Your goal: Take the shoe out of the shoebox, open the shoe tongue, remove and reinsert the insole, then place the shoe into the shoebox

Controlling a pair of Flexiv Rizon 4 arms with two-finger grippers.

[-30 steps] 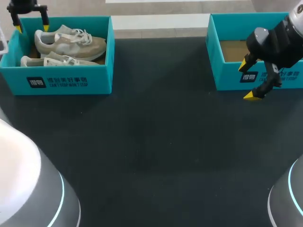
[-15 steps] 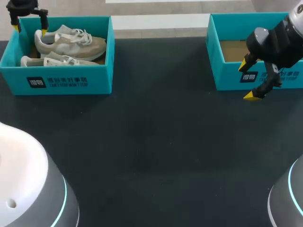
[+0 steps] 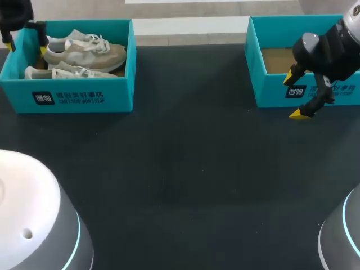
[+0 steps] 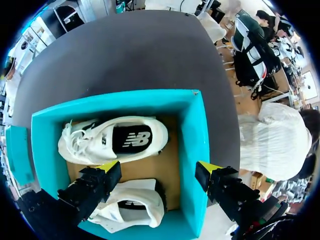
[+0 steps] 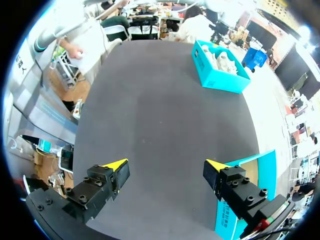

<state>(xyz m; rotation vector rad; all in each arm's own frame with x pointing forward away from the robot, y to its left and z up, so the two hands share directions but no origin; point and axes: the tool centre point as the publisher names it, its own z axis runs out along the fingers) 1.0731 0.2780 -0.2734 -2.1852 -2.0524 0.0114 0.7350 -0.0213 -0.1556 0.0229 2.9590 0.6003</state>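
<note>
A teal shoebox (image 3: 79,97) at the table's far left holds two beige-and-white sneakers, one at the back (image 3: 84,52) and one in front (image 3: 59,73). My left gripper (image 3: 25,48) hangs open over the box's left end. In the left wrist view the gripper (image 4: 157,169) straddles the box's end wall (image 4: 192,145). One finger is over the heel of the nearer sneaker (image 4: 132,207), the other is outside the box. The second sneaker (image 4: 115,140) lies ahead. My right gripper (image 3: 296,95) is open and holds nothing, in front of the other box.
A second teal box (image 3: 270,90) with a bare cardboard floor stands at the far right, its corner (image 5: 250,172) beside my right gripper (image 5: 165,167). The dark table (image 3: 180,169) stretches between the two boxes.
My left gripper has moved left and nearer to me, from above the box's back left corner to astride its left end wall. The right arm has not moved.
</note>
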